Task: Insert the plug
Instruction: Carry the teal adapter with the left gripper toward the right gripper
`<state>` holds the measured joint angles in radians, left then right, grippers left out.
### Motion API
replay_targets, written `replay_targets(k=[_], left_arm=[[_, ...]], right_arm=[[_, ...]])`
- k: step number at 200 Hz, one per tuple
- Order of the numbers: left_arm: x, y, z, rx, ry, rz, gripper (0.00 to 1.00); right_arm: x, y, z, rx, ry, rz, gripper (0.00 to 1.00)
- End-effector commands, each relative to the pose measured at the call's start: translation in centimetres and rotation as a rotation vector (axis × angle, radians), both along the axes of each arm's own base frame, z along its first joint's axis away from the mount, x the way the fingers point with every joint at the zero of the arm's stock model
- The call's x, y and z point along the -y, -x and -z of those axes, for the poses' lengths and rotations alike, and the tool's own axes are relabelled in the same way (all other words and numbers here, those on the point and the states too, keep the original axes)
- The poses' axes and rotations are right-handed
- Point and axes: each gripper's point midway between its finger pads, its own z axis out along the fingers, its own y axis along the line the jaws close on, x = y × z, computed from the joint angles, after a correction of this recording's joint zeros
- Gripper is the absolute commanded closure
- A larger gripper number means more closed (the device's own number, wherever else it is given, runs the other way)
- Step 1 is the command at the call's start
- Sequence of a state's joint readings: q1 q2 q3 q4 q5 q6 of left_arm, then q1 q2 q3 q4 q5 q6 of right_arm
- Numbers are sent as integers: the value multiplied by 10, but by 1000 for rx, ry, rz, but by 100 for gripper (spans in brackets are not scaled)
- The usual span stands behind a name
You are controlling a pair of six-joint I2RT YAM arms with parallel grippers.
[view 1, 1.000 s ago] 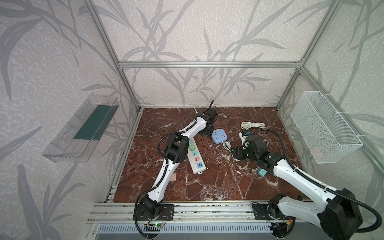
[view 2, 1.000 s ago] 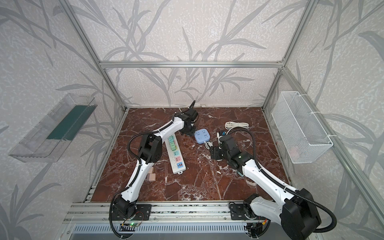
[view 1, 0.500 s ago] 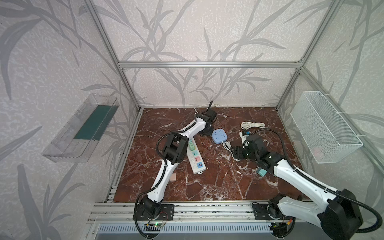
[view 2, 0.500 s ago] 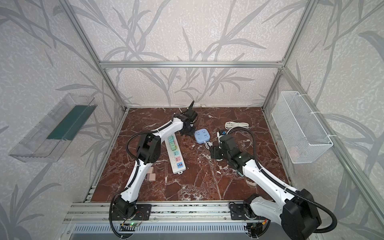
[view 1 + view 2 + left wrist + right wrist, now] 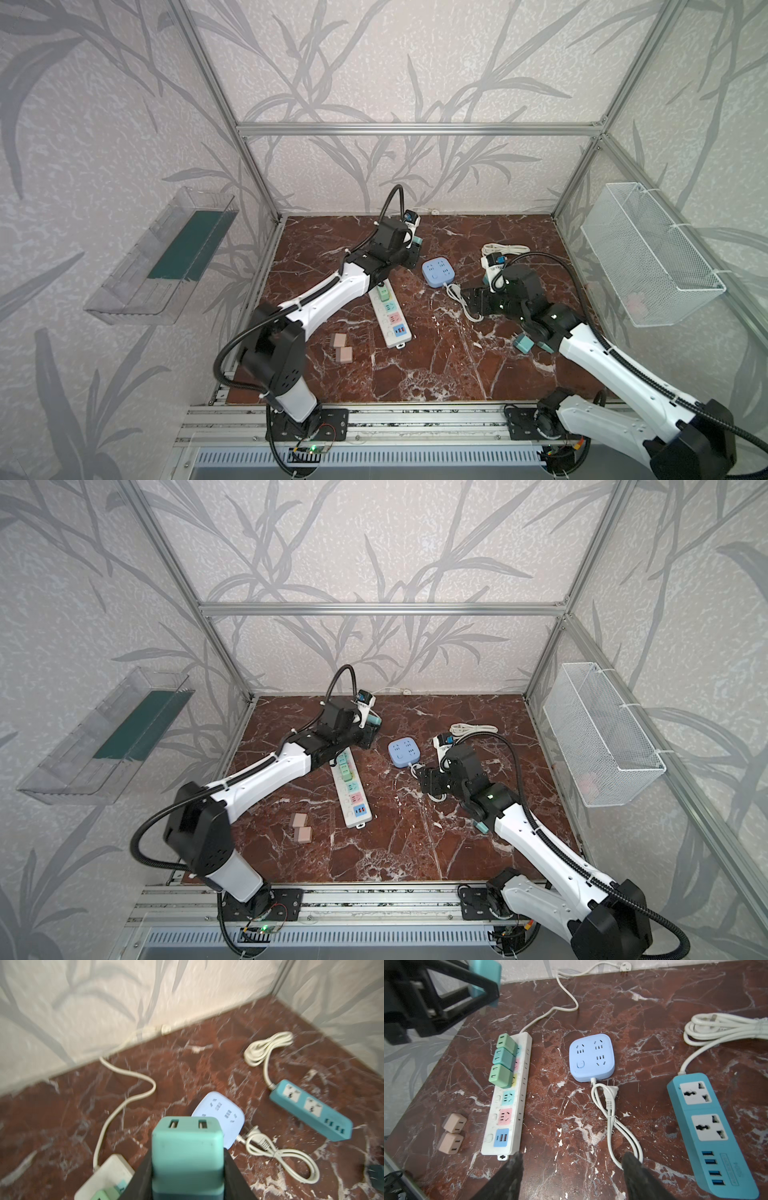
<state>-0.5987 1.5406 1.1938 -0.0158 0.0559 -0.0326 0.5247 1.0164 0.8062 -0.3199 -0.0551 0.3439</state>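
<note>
My left gripper is shut on a teal plug, a cube with two slots facing away. In both top views it holds this teal plug above the far end of the white power strip. The strip carries three plugs in a row at its far end, a green one farthest; its nearer sockets are free. My right gripper is open and high over bare marble, with the strip's near end on one side and a white cable loop on the other.
A blue square socket block lies between the arms. A teal power strip lies under my right arm, its coiled cable behind. Two tan plugs lie left of the white strip. A wire basket hangs on the right wall.
My left jaws have closed on the teal plug. My left arm has risen well up, my right arm only a little; the right jaws have narrowed slightly.
</note>
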Motion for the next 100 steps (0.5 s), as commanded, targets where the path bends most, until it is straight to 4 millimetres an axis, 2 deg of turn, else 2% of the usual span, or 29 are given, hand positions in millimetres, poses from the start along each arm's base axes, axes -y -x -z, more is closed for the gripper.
replay_targets(k=[1, 20, 38, 45, 71, 78, 91, 100], left_arm=[[12, 32, -30, 303, 46, 166, 100], [9, 66, -28, 451, 4, 255, 100], [14, 93, -12, 481, -86, 387, 100], [18, 101, -7, 482, -117, 422, 100], [31, 125, 7, 504, -197, 532, 100], [34, 129, 11, 506, -208, 554, 100], [38, 135, 14, 500, -206, 580, 100], [41, 139, 18, 491, -210, 605, 100]], right_arm=[[-1, 10, -18, 26, -14, -42, 32], [-10, 14, -31, 32, -44, -94, 54], [-19, 15, -42, 34, -71, -138, 91], [-22, 15, -45, 29, -82, -154, 100], [-39, 18, -56, 13, -142, -224, 100], [-44, 20, -58, 5, -161, -248, 89], [-55, 24, -61, -18, -201, -305, 62], [-62, 27, -61, -39, -220, -340, 53]])
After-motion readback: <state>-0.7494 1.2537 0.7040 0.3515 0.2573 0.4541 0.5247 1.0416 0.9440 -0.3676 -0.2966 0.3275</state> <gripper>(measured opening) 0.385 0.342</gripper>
